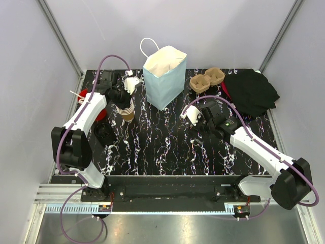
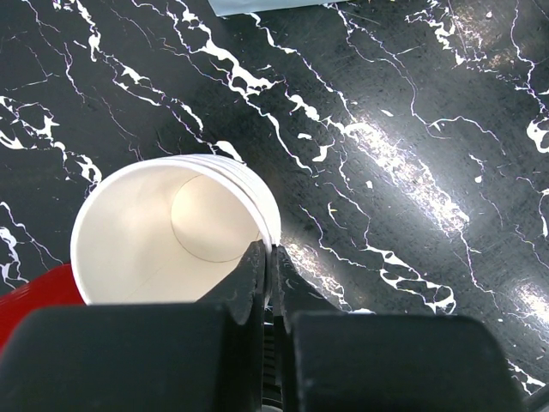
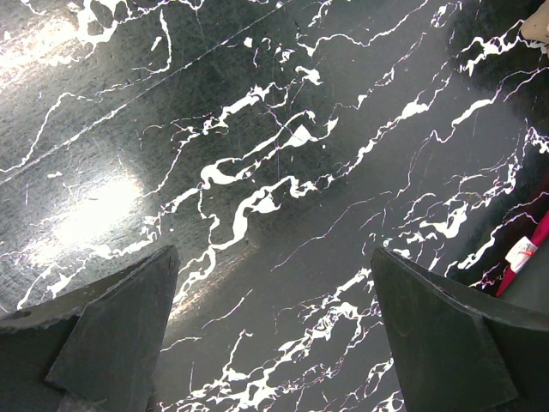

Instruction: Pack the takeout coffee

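A tan paper cup with a pale inside (image 2: pixel 171 232) sits topmost in a stack of nested tan cups (image 1: pixel 127 113) at the left back of the table. My left gripper (image 1: pixel 122 99) is above it, and in the left wrist view it (image 2: pixel 268 257) is shut on the cup's rolled rim, one finger inside and one outside. More rims show just below that rim. A round black object stands on the table in front of the stack. My right gripper (image 1: pixel 195 118) is open and empty over bare marble at centre right (image 3: pixel 273 257).
A pale blue paper bag (image 1: pixel 163 76) stands open at the back centre. A brown pulp cup carrier (image 1: pixel 206 80) lies to its right, beside a black cloth (image 1: pixel 251 91). A red object (image 1: pixel 84 94) sits by the left edge, also in the left wrist view (image 2: pixel 34 287).
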